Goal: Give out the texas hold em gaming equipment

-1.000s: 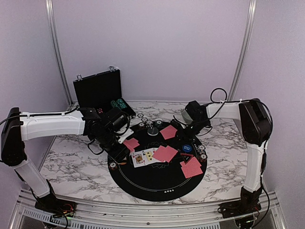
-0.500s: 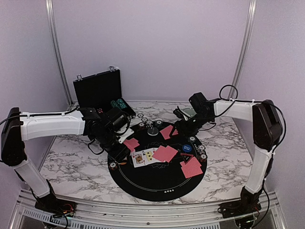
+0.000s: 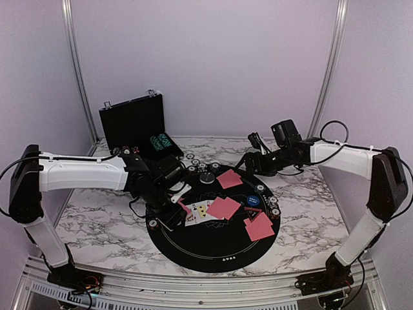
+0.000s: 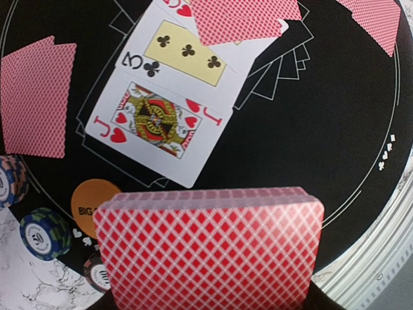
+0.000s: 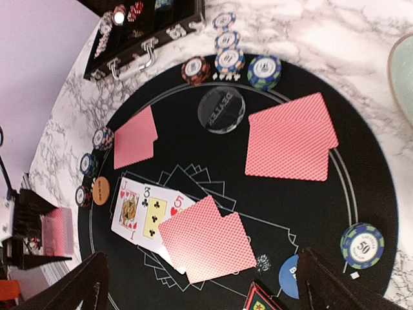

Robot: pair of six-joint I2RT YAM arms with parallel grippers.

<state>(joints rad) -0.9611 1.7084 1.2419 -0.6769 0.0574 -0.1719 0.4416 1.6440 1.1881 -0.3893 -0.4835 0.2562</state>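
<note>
My left gripper (image 3: 173,205) is shut on a deck of red-backed playing cards (image 4: 210,248), held low over the left side of the round black mat (image 3: 213,245). Face-up cards (image 5: 145,210), a jack, a three and a five, lie mid-mat, partly under a face-down pair (image 5: 206,239). More face-down pairs (image 5: 290,139) (image 5: 135,137) (image 3: 259,227) lie around them. Chip stacks (image 5: 229,61) (image 5: 362,245) ring the mat, with an orange button (image 5: 100,191), a blue button (image 3: 253,200) and a clear disc (image 5: 221,110). My right gripper (image 3: 255,161) hangs open and empty above the mat's far right.
An open black case (image 3: 132,123) with chips stands at the back left. The rim of a pale green bowl (image 5: 403,71) shows beyond the mat's far right. Marble tabletop (image 3: 97,213) surrounds the mat.
The right gripper has opened wide and pulled up and back toward the far right. The left gripper has shifted a little inward over the mat with the deck.
</note>
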